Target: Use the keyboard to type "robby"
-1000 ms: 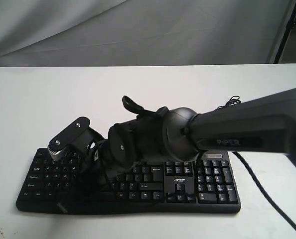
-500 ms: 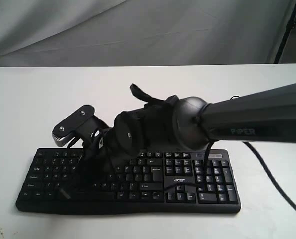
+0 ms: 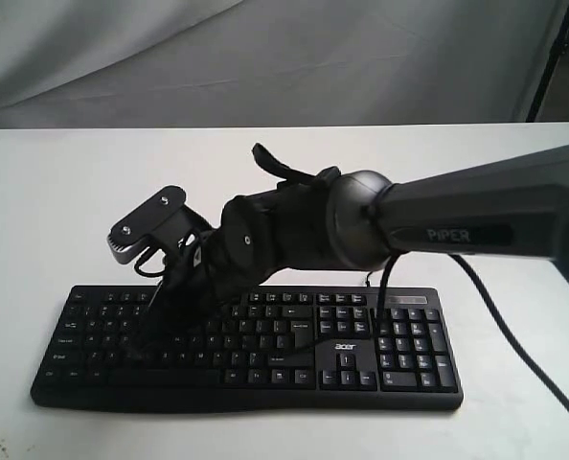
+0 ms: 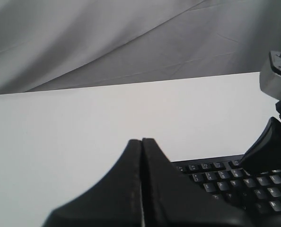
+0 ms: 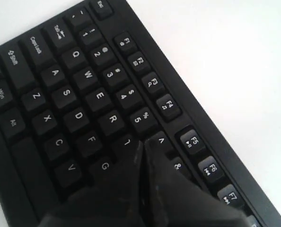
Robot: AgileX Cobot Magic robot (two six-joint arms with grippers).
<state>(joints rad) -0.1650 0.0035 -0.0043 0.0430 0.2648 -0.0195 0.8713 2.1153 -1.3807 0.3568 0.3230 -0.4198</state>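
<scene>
exterior view. shows the keyboard [image 3: 294, 350] flat across the lower centre of the frame on the white table [image 3: 64, 182], long side parallel to the near table edge, presumably for square access to the rows. shows the right arm [image 3: 476, 225] crossing from the right edge to the left half of the keys, with the right gripper [image 3: 143, 341] angled down there; cannot tell whether touching or hovering. leaves bare table behind and to the left of the keyboard. notes the cable [image 3: 500, 321] trailing toward the lower right corner.

left wrist view. shows the left gripper [image 4: 142, 143] with jaws pressed together, holding nothing, near one end of the keyboard [image 4: 225, 182]. judged parked clear of the right arm's lane.

right wrist view. shows the right gripper [image 5: 143, 146] with jaws pressed together into one point, judged a stylus for single keys. sits just beside the r key [image 5: 113, 119], over its neighbour below 5 and 6. calls for a small shift onto r; risks clipping two keys.
</scene>
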